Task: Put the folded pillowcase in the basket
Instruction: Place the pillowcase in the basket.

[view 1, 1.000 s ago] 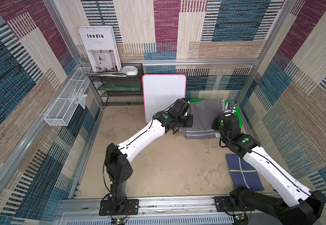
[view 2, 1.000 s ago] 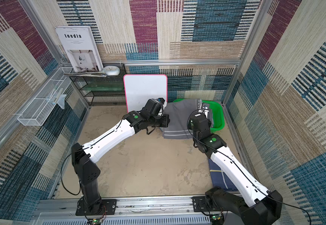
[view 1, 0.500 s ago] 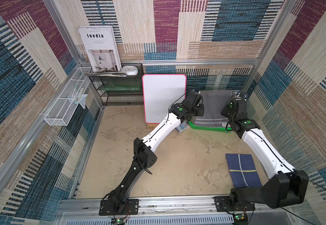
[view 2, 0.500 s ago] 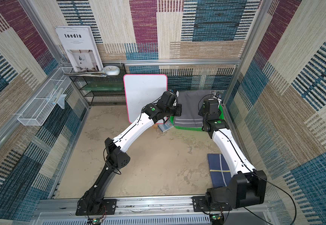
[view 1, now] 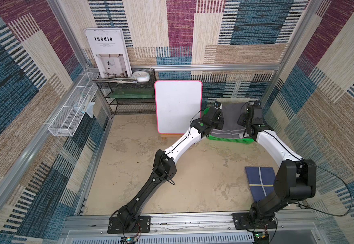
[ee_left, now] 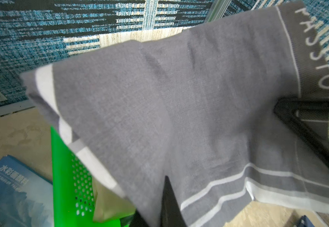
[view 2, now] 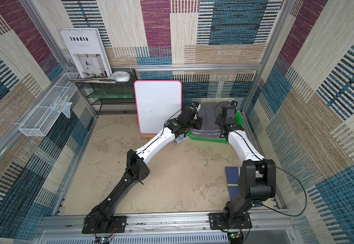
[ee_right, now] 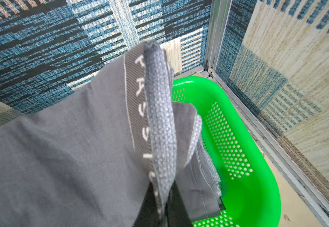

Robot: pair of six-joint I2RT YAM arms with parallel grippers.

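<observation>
**Pillowcase held over the basket by both arms**

In both top views the green basket (view 1: 229, 139) (view 2: 207, 139) sits in the corner of the desk (view 1: 193, 169) at about 1 o'clock from the desk's centre. The grey folded pillowcase (view 1: 231, 120) (view 2: 209, 121) hangs spread above it between the two arms.

The left end effector (ee_left: 167, 188) is closed tight on the cloth's edge at 9 o'clock. The right end effector (ee_right: 163, 206) is pinched shut on the lettered band at the 3 o'clock edge.

The white-striped hem droops over the basket's 6 o'clock wall; whether it touches cannot be told. In the right wrist view, folds hang down inside the basket (ee_right: 238, 137).

A blue booklet (view 2: 180, 139) lies just beside the basket at 9 o'clock. A dark blue folded cloth (view 1: 260, 181) lies well apart at 5 o'clock.
</observation>
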